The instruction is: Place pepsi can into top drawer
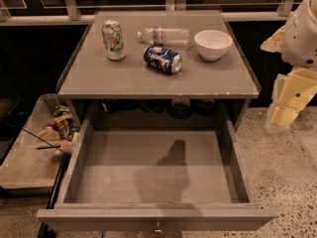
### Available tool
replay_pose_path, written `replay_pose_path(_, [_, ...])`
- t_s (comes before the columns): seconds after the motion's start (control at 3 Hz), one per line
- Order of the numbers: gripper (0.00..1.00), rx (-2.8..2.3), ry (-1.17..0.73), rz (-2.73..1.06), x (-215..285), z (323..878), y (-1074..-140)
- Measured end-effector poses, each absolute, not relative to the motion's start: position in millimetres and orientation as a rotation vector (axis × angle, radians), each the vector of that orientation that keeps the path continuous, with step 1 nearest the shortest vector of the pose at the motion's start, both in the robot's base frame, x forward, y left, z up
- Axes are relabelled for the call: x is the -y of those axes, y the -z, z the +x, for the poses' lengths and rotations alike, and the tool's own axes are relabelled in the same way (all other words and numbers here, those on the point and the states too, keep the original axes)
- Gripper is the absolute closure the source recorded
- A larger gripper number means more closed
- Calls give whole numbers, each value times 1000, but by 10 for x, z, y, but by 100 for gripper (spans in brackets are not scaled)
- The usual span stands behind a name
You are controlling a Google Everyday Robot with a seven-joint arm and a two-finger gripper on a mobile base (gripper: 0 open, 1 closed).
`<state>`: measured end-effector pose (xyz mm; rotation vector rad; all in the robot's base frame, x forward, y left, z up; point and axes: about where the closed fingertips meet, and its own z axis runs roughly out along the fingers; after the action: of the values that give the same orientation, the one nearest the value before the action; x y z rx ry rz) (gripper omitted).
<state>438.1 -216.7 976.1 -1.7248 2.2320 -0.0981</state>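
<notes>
The pepsi can (162, 59), dark blue with silver ends, lies on its side near the middle of the grey cabinet top (148, 81). The top drawer (74, 167) is pulled out wide below it. Its flat grey bottom holds nothing, and a small metal knob (158, 227) sits on its front. My gripper (286, 114), a cream-coloured part below the white arm (302, 29), hangs at the far right. It is off to the side of the cabinet, well apart from the can and above the floor.
A green-and-white can (113, 39) stands upright at the back left of the top. A clear plastic bottle (163, 34) lies behind the pepsi can. A white bowl (213, 44) sits at the back right. A low tray (25, 162) with snack bags stands to the left of the drawer.
</notes>
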Motion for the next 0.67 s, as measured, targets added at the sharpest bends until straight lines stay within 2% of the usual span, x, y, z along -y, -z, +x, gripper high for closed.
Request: replay_pose_path(0.67, [0, -2147, 95, -1754, 1988, 4582, -9844])
